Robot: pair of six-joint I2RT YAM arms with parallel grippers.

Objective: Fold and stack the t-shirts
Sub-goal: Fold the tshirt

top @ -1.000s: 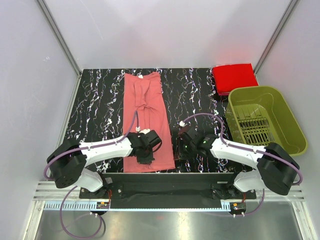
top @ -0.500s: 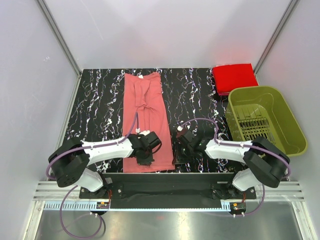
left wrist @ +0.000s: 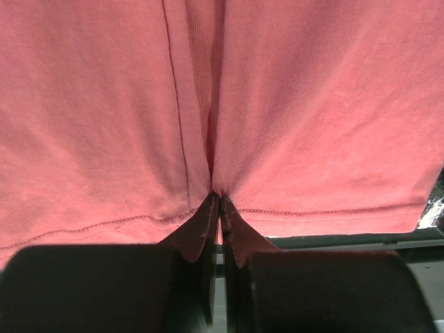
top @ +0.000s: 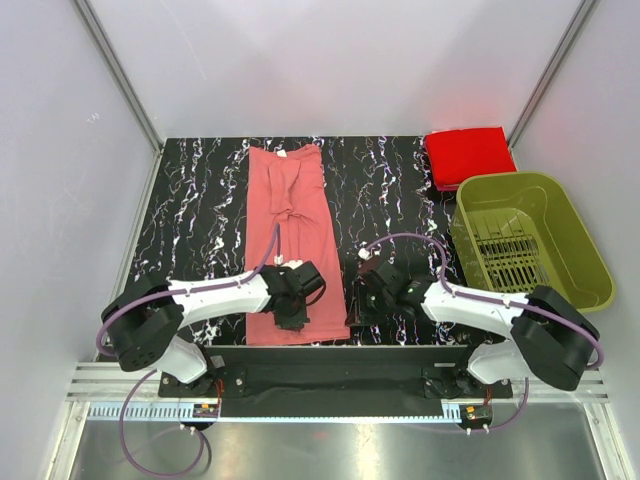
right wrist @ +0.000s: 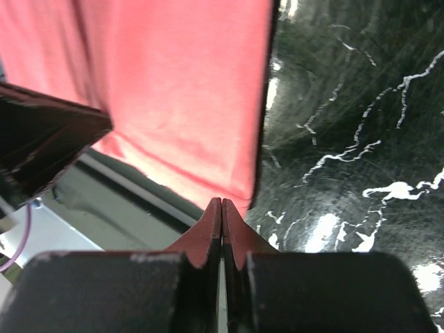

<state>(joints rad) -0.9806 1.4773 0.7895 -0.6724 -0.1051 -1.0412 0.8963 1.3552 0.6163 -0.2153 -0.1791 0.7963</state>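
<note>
The salmon-pink t-shirt (top: 290, 210) lies lengthwise on the black marbled table (top: 200, 200), its sides folded in and its hem toward me. My left gripper (top: 290, 320) is shut on the middle of that hem. In the left wrist view the cloth (left wrist: 277, 104) gathers into a crease at the tips of the left gripper (left wrist: 219, 198). My right gripper (top: 352, 305) is shut at the shirt's near right corner. In the right wrist view the right gripper (right wrist: 221, 202) has its tips meeting the hem edge of the shirt (right wrist: 173, 90). The red t-shirt (top: 468, 155) lies folded at the back right.
An olive-green basket (top: 585, 255) stands at the right, just in front of the red shirt. The table's near edge and a metal rail run just below both grippers.
The right gripper has closed at the shirt's near right corner. The left arm has stayed at the hem.
</note>
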